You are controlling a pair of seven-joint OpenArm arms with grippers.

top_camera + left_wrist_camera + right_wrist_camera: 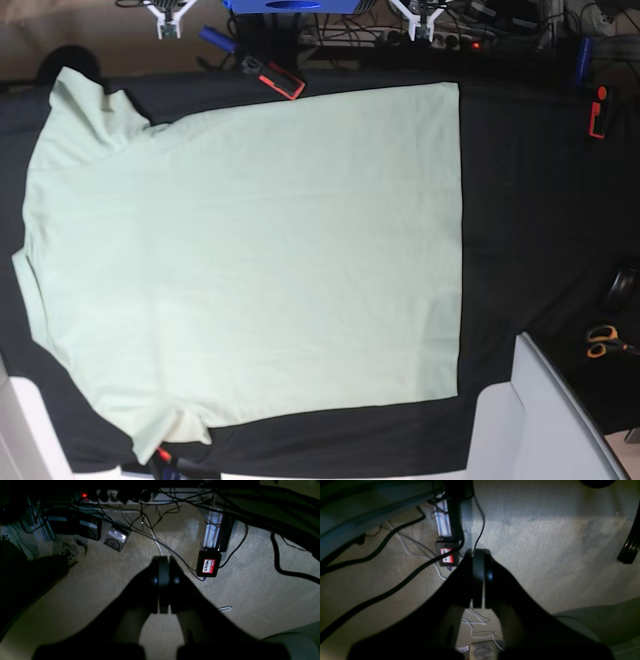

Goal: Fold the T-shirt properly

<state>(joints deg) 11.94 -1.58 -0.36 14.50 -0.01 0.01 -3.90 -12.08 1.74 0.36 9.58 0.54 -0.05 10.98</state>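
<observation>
The T-shirt (250, 260) lies spread flat on the black tabletop (530, 230) in the base view, collar end toward that view's left, hem running as a straight edge at its right, one sleeve at the upper left and the other at the lower left. No fold is made yet. Judged from its look, the garment is light, soft and limp: it will drape and sag from any held point, will not keep a shape when lifted, and may drag or bunch on the dark covering instead of sliding cleanly. Suitable places to take hold are the two hem corners, the shoulder seams and the sleeve edges; pinch a single layer pair at the edge and lift low to limit wrinkling. Neither arm reaches over the cloth in the base view. The left gripper (163, 585) has its jaws clenched with nothing between them, and its wrist camera looks down on beige carpet (100, 585), loose cables and a small black box with a red label (209, 565). The right gripper (478, 580) is likewise clenched and empty above the same floor. Around the tabletop stand a red-and-black tool (278, 78) near the far edge, orange-handled scissors (602, 340) at the right, and a pale panel (550, 420) at the near right corner.
</observation>
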